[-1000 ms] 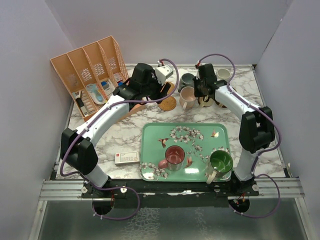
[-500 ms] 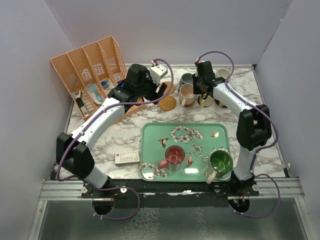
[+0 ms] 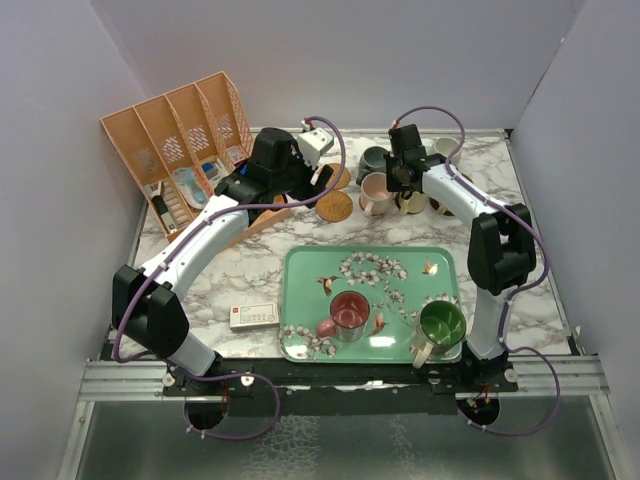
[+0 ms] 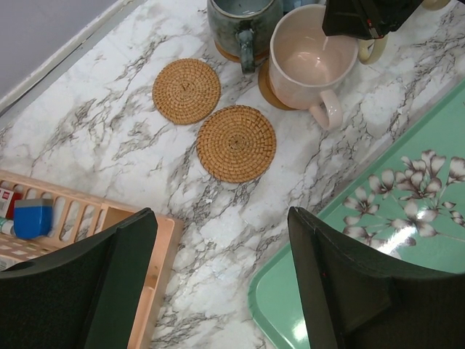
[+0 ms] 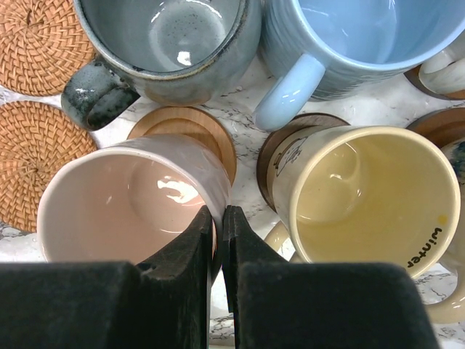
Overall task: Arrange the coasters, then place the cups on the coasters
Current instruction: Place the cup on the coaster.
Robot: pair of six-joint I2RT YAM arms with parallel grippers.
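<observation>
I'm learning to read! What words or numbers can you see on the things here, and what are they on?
"winter": printed sideways on the inside of the cream mug, near its rim.
Small white box: it has print, but too small to read.
Red and white packet: cut off at the picture's edge, unreadable.

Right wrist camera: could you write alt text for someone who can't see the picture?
The right gripper pinches the rim of a pink mug over a brown wooden coaster. Around it stand a grey mug, a blue mug and a cream mug; two woven coasters lie bare at left.
</observation>
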